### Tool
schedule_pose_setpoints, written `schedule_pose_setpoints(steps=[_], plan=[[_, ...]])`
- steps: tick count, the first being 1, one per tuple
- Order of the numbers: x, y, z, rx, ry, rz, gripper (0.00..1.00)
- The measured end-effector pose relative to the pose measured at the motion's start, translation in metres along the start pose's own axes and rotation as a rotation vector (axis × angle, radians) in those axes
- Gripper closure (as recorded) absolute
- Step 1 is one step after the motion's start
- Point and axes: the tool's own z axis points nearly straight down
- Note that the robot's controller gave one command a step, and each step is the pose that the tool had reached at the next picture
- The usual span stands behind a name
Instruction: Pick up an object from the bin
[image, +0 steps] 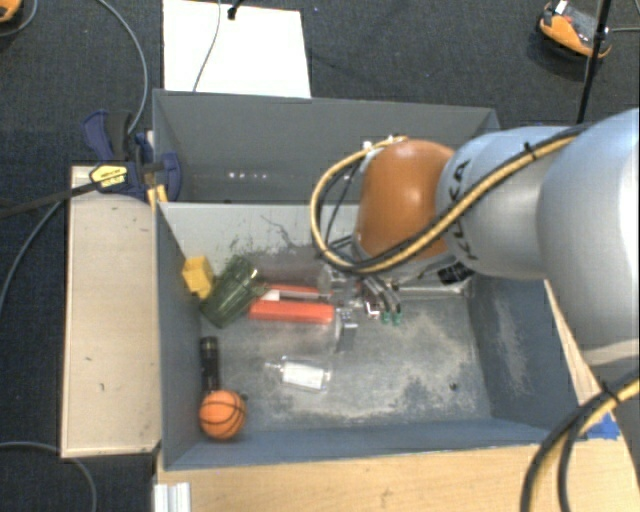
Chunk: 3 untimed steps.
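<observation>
My gripper (345, 325) hangs low in the middle of the bin, under the arm's orange cover. Its tip sits right at the right end of an orange-red marker-like stick (290, 310) that lies flat across the bin floor. A small clear plastic piece (300, 375) lies just below and left of the gripper. A dark green blocky thing (228, 290) rests against the stick's left end, with a yellow piece (196, 275) beside it.
A small orange basketball (222, 414) sits in the front left corner, with a black cylinder (208, 360) just above it along the left wall. The big silver arm covers the bin's right side.
</observation>
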Motion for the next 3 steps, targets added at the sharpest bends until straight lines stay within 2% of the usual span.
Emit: schedule_pose_setpoints(steps=[1,2,3], plan=[[0.009,0.04,0.017,-0.006,-0.02,-0.068,1.0],[0.009,0.04,0.017,-0.006,-0.02,-0.067,1.0],[0.018,0.036,-0.021,-0.002,0.0,-0.074,1.0]])
